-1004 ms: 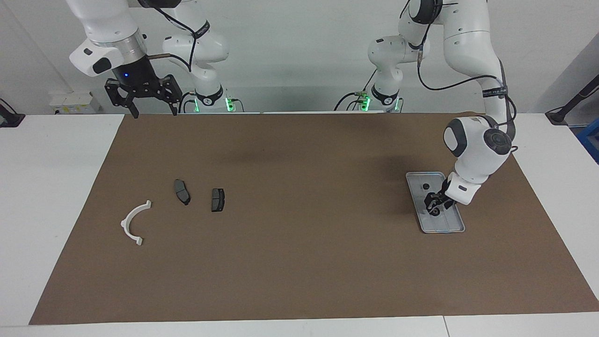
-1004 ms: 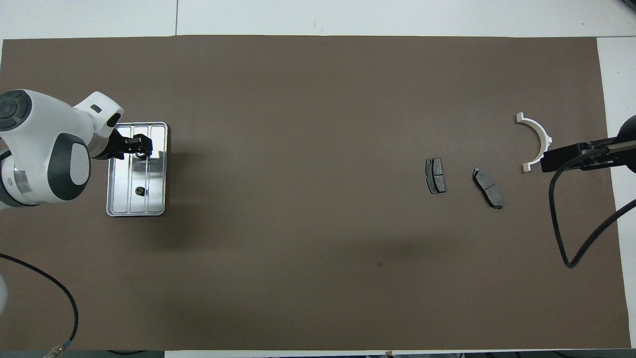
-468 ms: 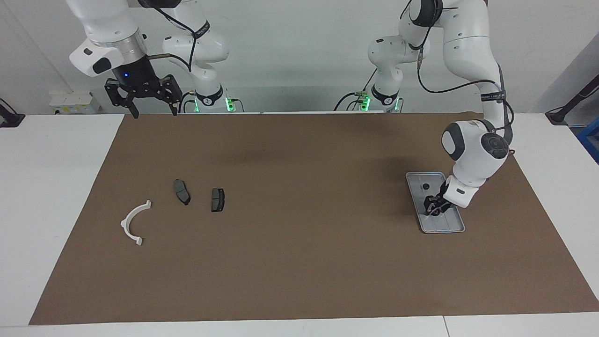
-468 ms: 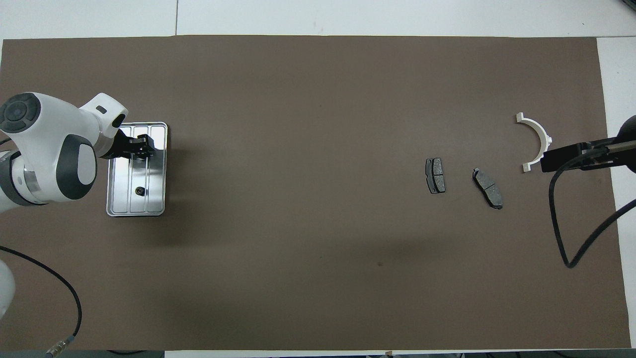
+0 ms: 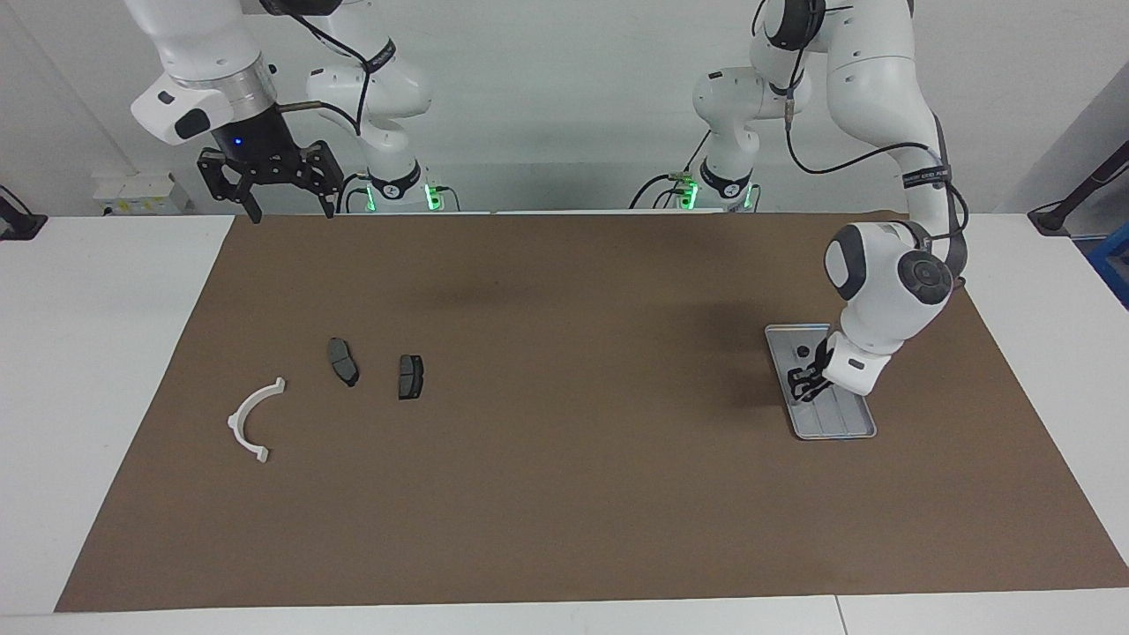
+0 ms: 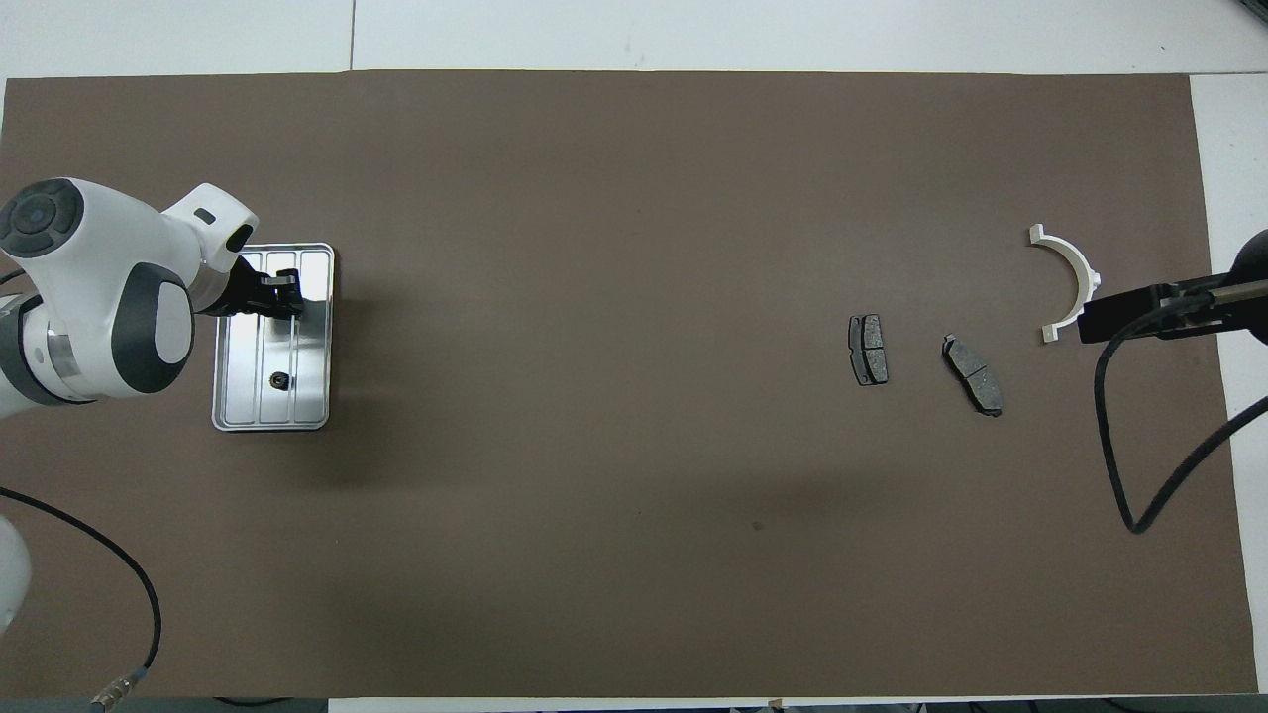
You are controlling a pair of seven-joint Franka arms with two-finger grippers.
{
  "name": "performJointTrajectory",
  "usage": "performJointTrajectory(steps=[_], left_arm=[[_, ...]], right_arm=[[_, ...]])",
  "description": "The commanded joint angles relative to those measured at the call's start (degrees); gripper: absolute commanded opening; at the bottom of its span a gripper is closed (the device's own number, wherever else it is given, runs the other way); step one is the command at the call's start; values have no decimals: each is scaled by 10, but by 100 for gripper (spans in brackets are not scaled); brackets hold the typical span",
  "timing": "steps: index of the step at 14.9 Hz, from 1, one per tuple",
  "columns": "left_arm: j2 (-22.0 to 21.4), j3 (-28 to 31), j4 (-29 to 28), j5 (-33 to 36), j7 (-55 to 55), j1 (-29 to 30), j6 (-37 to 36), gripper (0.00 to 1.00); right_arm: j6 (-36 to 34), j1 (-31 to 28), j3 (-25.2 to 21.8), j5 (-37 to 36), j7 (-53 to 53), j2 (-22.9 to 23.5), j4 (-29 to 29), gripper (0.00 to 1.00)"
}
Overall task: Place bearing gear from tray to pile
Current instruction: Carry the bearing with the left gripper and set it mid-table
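The silver tray (image 5: pixel 833 436) lies on the mat at the left arm's end of the table. My left gripper (image 5: pixel 803 384) is low inside it, fingertips drawn together on a small dark bearing gear that they mostly hide. A second bearing gear (image 5: pixel 803 351) lies loose in the tray, nearer to the robots. The pile sits toward the right arm's end: a white half-ring bracket (image 5: pixel 256 419) and two dark pads (image 5: pixel 343 361) (image 5: pixel 410 376). My right gripper (image 5: pixel 287 205) waits, open and empty, high over the mat's edge at the right arm's end.
A brown mat (image 5: pixel 564 494) covers most of the white table. In the overhead view a black cable (image 6: pixel 1114 446) loops over the mat at the right arm's end, near the bracket (image 6: pixel 1068 282).
The left gripper's fingers have closed around the gear in the tray and shifted a little toward the pile. That gear no longer shows on the tray floor. The right arm has not moved.
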Motion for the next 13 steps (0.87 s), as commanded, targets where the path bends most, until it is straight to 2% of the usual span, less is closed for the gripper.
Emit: performJointTrajectory(steps=[1, 4, 7, 13], left_arm=[[39, 9, 102, 2, -166, -111, -73, 0], [44, 9, 109, 18, -298, -200, -48, 0], [38, 9, 53, 32, -371, -254, 21, 0], [28, 8, -54, 32, -376, -263, 149, 0]], right_arm=[[2, -6, 3, 15, 2, -8, -6, 100], [2, -6, 3, 15, 2, -8, -6, 100], [2, -6, 4, 15, 5, -8, -6, 100], [2, -5, 4, 15, 5, -12, -13, 100]])
